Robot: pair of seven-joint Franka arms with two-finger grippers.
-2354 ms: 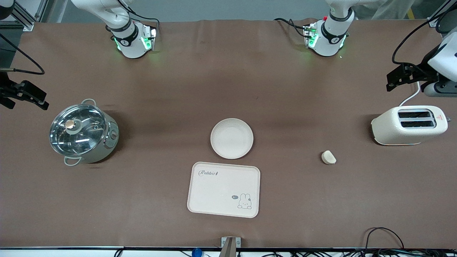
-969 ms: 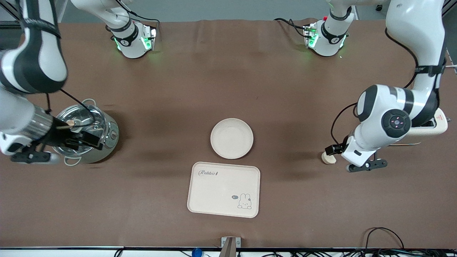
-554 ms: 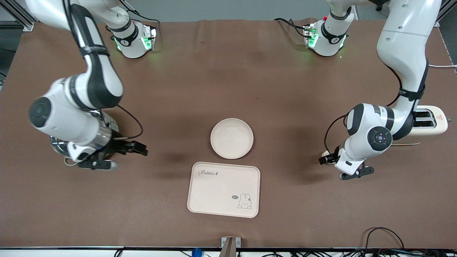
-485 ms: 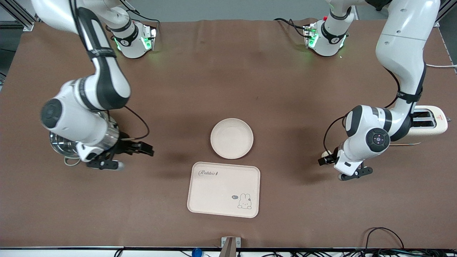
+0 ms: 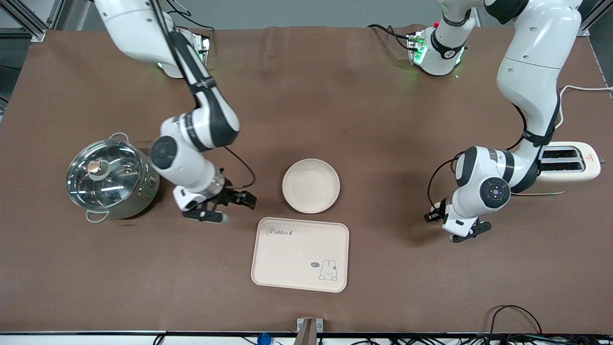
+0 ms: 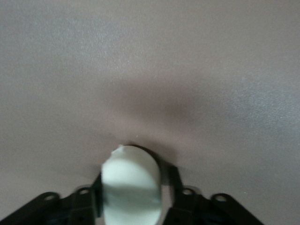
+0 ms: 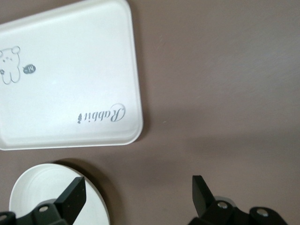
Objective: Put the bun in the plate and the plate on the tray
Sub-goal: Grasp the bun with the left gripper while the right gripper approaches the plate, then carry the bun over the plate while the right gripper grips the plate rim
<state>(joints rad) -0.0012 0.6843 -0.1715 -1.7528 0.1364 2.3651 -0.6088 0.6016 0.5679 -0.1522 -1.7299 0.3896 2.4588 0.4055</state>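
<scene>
Left wrist view shows the left gripper fingers around the bun; squeeze gently. Right gripper, fingers apart, nears the plate, frame centre.

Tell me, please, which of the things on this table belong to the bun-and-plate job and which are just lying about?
Part of the job:
bun, between the fingers of the left gripper
plate, bare
tray, bare, nearer the front camera than the plate
right gripper, open, beside the plate

Just lying about:
pot with glass lid
toaster
</scene>
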